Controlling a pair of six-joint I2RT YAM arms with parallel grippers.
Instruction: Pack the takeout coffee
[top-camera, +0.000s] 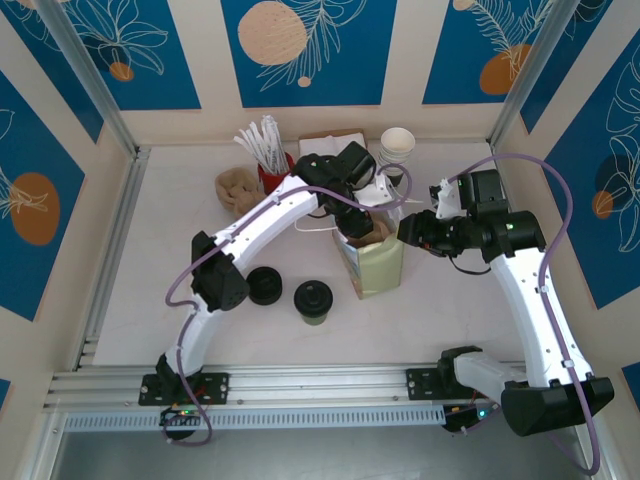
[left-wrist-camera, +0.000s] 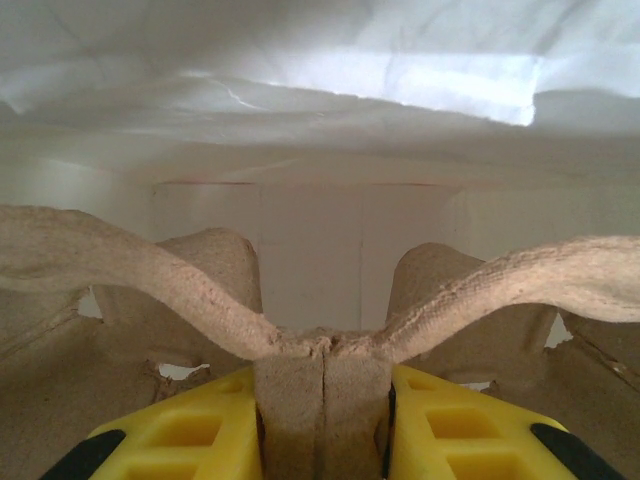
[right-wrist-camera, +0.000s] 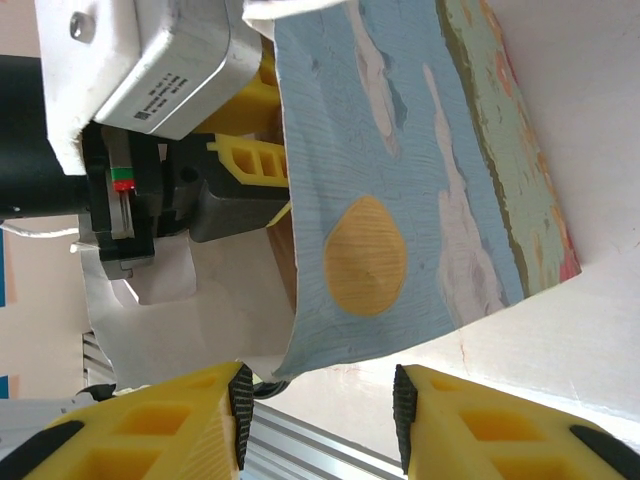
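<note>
The takeout coffee (top-camera: 313, 300), a small cup with a black lid, stands on the table in front of the paper bag (top-camera: 378, 265). My left gripper (top-camera: 360, 218) reaches down into the bag's open top. In the left wrist view this gripper (left-wrist-camera: 322, 400) is shut on the centre ridge of a brown pulp cup carrier (left-wrist-camera: 130, 270), with the bag's white inside behind it. My right gripper (top-camera: 405, 232) is at the bag's right rim. It stands open (right-wrist-camera: 318, 400), and the bag's blue printed side (right-wrist-camera: 400, 180) hangs just above its fingers, one corner close to the left pad.
A low stack of black lids (top-camera: 265, 285) sits left of the coffee. Lidless cream cups (top-camera: 397, 143), a red holder of white sticks (top-camera: 268, 150), a brown pulp pile (top-camera: 237, 188) and white napkins (top-camera: 330, 143) line the back. A metal rail (top-camera: 300, 380) runs along the near edge.
</note>
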